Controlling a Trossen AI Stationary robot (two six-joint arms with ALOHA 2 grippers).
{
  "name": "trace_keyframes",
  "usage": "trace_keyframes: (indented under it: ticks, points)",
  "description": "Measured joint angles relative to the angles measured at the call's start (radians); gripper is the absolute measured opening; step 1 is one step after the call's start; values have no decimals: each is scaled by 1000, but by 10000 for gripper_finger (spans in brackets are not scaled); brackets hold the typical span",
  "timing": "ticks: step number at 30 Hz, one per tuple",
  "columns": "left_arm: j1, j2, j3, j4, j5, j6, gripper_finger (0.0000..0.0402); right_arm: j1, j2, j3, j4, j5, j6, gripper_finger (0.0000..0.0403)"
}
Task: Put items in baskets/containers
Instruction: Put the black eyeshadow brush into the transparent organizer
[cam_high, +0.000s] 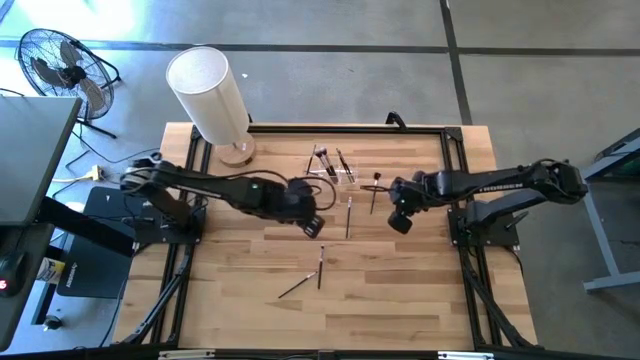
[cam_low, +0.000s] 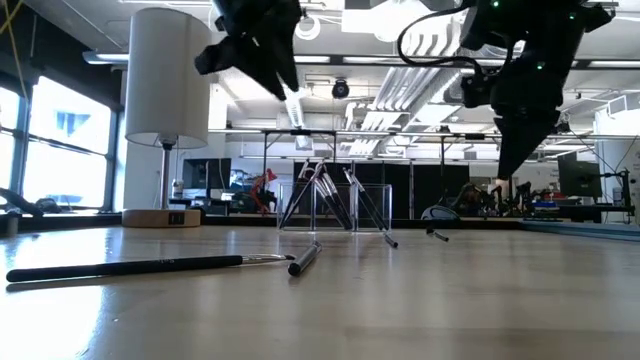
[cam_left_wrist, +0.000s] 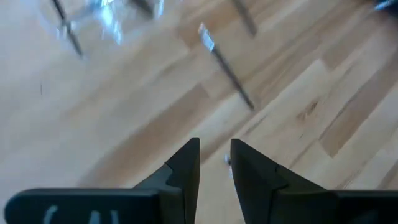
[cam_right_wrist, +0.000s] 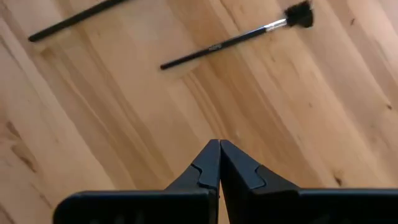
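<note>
Clear plastic holder (cam_high: 335, 168) at the table's far middle holds several brushes (cam_high: 341, 162); others lie loose nearby. Left gripper (cam_high: 312, 226) hovers partly open, empty. Right gripper (cam_high: 400, 222), pinched shut on nothing, should reopen before descending squarely over one handle.

Your left gripper (cam_left_wrist: 214, 163) hangs above the table, fingers slightly parted; your right gripper (cam_right_wrist: 219, 163) hangs pinched closed, empty.

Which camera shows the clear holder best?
The low view: the holder stands side-on, edges glinting, brushes leaning inside. The high view shows only a faint glint among brushes. The left wrist view gives a blurred gleam; the right wrist view misses it.
</note>
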Motion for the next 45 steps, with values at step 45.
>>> trace_keyframes:
  ticks: [45]
  points:
    - [-8,497,145,147,311,-487,87,24,-13,0,-71,-2,-193,1]
